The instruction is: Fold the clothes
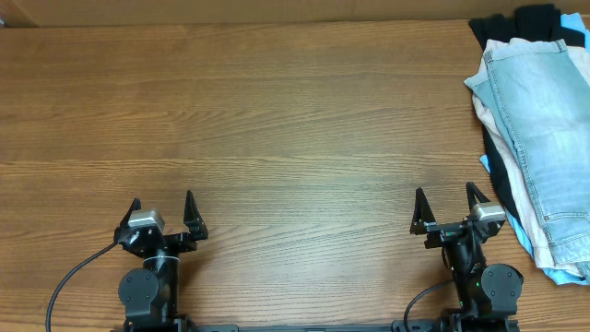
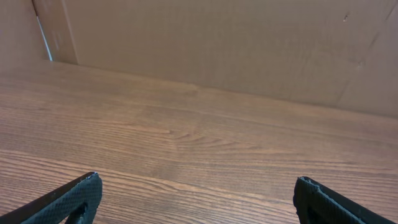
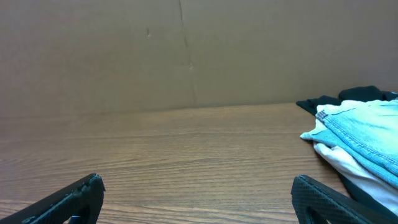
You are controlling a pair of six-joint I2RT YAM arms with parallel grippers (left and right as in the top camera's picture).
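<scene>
The left gripper (image 1: 163, 199) sits at the near edge of the wooden table (image 1: 295, 111); its two black fingers (image 2: 71, 198) are wide apart with nothing between them; the right gripper (image 1: 445, 190) is spread the same way and holds nothing; the blue denim shorts (image 1: 548, 120) lie on top of a pile at the right side of the table, near the right gripper; under them peek a beige garment (image 1: 491, 115), a black garment (image 1: 535, 18) and a sky-blue garment (image 1: 522, 238).
</scene>
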